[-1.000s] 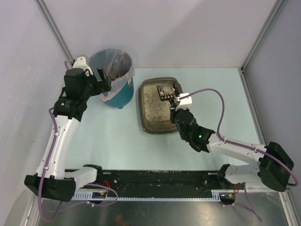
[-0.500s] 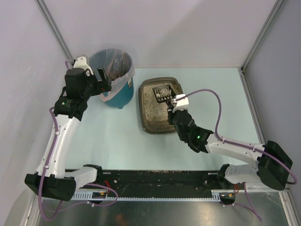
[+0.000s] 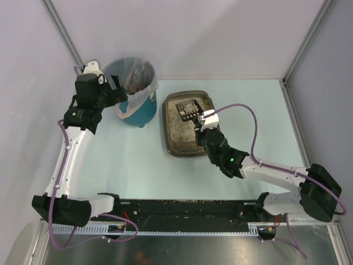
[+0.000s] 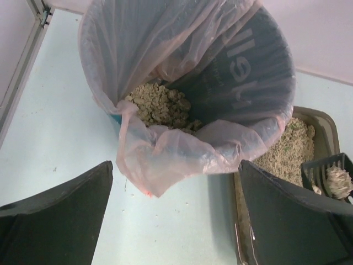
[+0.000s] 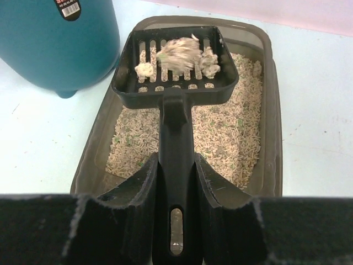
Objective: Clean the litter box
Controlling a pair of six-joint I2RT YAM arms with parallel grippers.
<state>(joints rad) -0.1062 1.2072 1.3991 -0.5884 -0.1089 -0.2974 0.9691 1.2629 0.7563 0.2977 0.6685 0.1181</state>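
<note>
The grey-brown litter box (image 3: 167, 124) with beige granules lies on the table; it also shows in the right wrist view (image 5: 269, 116). My right gripper (image 5: 176, 176) is shut on the handle of a black slotted scoop (image 5: 175, 61), held above the box with pale clumps on it. The scoop shows over the box's far end (image 3: 189, 109) in the top view. My left gripper (image 3: 118, 91) is open and empty, hovering beside the rim of the teal bin (image 3: 138, 107). Its fingers (image 4: 55, 221) frame the hanging edge of the clear liner (image 4: 160, 160).
The teal bin (image 4: 253, 66) holds scooped litter at its bottom and stands left of the litter box. Walls with metal posts close the left, back and right sides. A black rail (image 3: 182, 212) runs along the near edge.
My right gripper has carried the scoop with its clumps slightly to the left over the box. My left gripper has shifted a little farther back beside the bin.
</note>
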